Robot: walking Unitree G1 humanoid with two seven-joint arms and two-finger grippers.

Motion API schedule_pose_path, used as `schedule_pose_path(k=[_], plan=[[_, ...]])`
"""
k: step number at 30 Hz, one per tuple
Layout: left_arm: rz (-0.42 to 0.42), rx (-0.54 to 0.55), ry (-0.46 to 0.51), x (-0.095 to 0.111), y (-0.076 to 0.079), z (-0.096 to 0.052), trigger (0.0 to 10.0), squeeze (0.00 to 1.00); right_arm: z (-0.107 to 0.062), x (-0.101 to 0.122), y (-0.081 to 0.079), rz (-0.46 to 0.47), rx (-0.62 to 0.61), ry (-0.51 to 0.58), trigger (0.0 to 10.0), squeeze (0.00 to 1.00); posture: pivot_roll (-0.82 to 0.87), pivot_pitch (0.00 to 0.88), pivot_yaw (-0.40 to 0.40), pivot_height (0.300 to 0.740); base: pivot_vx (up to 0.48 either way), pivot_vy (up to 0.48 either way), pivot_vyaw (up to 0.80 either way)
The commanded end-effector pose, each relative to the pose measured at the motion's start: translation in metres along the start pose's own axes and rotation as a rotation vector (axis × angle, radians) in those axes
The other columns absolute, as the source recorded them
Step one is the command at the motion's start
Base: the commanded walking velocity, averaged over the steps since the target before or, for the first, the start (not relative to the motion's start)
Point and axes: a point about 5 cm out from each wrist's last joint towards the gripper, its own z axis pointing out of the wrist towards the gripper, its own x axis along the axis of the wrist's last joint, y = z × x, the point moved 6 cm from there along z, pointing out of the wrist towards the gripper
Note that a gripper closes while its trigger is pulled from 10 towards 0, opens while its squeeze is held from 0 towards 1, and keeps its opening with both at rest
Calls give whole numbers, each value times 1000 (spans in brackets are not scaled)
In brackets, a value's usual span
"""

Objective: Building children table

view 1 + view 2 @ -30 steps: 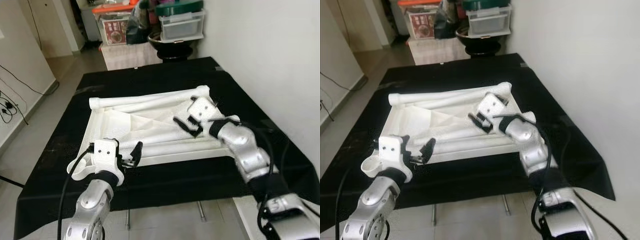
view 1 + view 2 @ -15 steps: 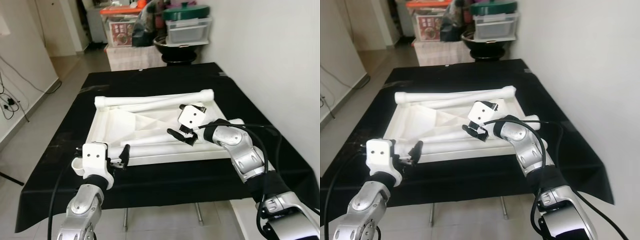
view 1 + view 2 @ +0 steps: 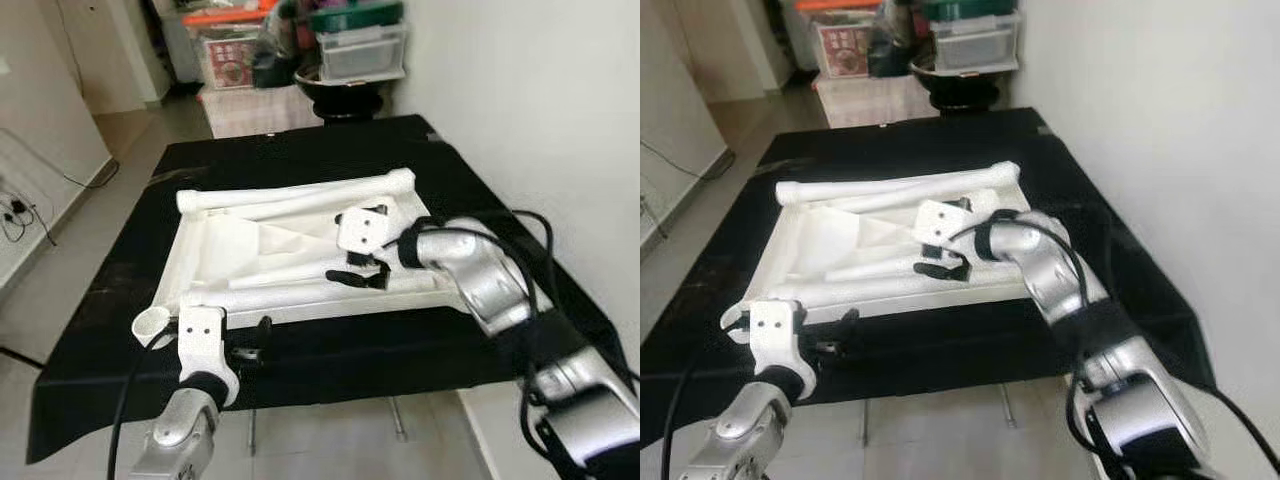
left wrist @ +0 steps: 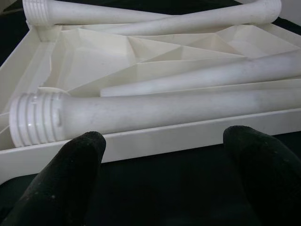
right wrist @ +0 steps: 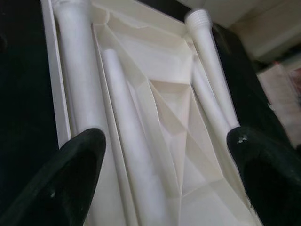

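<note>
Bare black worktop [image 3: 300,160] lies open across the frame's upper middle; white legs [image 3: 300,292] crowd the upturned tabletop [image 3: 215,245] at centre.

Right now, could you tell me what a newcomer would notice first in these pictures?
The white tabletop lying upside down on the black table, with loose white legs resting in it. The right gripper hangs open over the near legs in the middle of it, and the left gripper is open just off its near edge. Behind the table stand storage boxes.
</note>
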Motion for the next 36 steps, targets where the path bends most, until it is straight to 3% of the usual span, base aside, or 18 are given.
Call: schedule_pose_path(k=[1, 3, 5, 9, 10, 13, 17, 27, 29, 33, 36], plan=[[15, -2, -16, -3, -1, 0, 10000, 0, 8, -10, -10, 43, 87, -74, 10000, 0, -24, 0, 45, 740, 0, 0, 0], [20, -4, -17, -4, 1, 0, 10000, 0, 11, -15, -12, 68, 121, -118, 10000, 0, -22, 0, 43, 740, 0, 0, 0], [43, -20, -18, -4, 6, -1, 10000, 0, 15, -36, -11, 119, 176, -258, 10000, 0, -14, 0, 28, 740, 0, 0, 0], [52, -28, -18, -4, 8, -1, 10000, 0, 16, -42, -10, 143, 186, -301, 10000, 0, -14, 0, 28, 740, 0, 0, 0], [58, -40, -18, -5, 13, -3, 10000, 0, 14, -51, -3, 200, 172, -353, 10000, 0, -12, 0, 14, 740, 0, 0, 0], [58, -40, -18, -5, 13, -3, 10000, 0, 14, -51, -3, 200, 172, -353, 10000, 0, -12, 0, 14, 740, 0, 0, 0], [47, -56, -21, -3, 20, -8, 10000, 0, 6, -61, 11, 265, 130, -407, 10000, 0, -11, 0, 7, 740, 0, 0, 0], [35, -68, -19, -1, 24, -12, 10000, 0, 4, -67, 13, 291, 128, -464, 10000, 0, -21, 26, 7, 740, 0, 0, 0], [17, -94, -10, 6, 33, -28, 10000, 0, 5, -71, 13, 289, 119, -510, 10000, 0, -17, 105, -2, 740, 0, 0, 0], [36, -131, 21, 18, 41, -41, 10000, 0, 4, -69, 19, 287, 94, -516, 10000, 0, -17, 142, -8, 740, 0, 0, 0], [57, -115, 53, 31, 37, -45, 10000, 0, 3, -66, 27, 285, 59, -511, 10000, 0, -12, 173, -12, 740, 0, 0, 0]])
